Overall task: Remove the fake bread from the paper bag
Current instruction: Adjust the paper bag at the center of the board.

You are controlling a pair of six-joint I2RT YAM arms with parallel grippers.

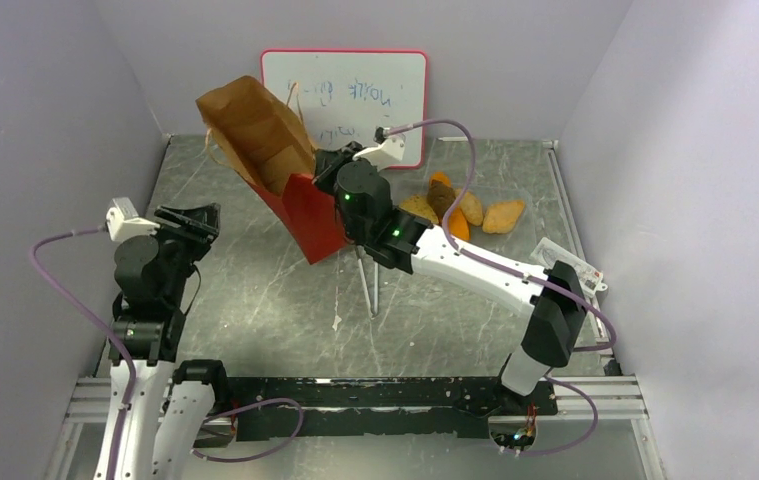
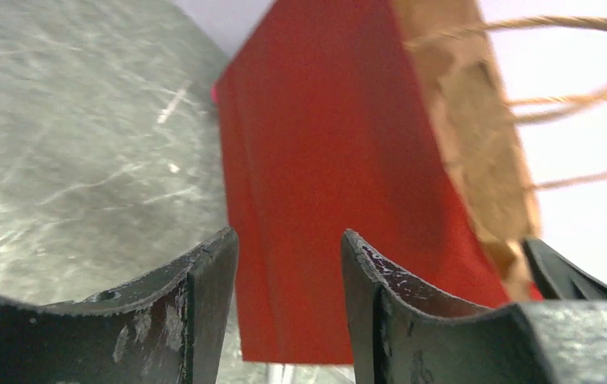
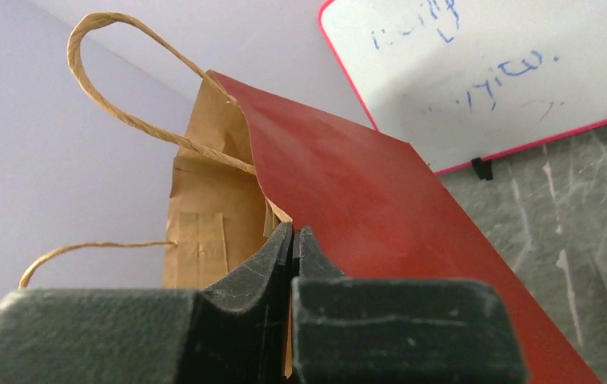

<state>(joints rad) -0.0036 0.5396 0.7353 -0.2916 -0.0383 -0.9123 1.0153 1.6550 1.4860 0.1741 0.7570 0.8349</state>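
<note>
The paper bag point(image 1: 307, 218), red outside and brown inside, hangs tilted above the table with its mouth up and to the back left. My right gripper point(image 1: 329, 166) is shut on its rim; in the right wrist view the fingers point(image 3: 293, 238) pinch the bag's edge point(image 3: 364, 192), next to the loop handles point(image 3: 124, 120). Several fake bread pieces lie on the table right of the bag: a tan-orange roll point(image 1: 503, 215), a brown slice point(image 1: 442, 198) and others. My left gripper point(image 1: 198, 222) is open and empty, left of the bag, whose red side point(image 2: 324, 160) shows beyond its fingers point(image 2: 288, 250).
A whiteboard point(image 1: 355, 95) leans on the back wall behind the bag. Thin grey rods point(image 1: 370, 285) lie on the table under the right arm. A small white packet point(image 1: 567, 262) lies near the right edge. Walls close in on both sides.
</note>
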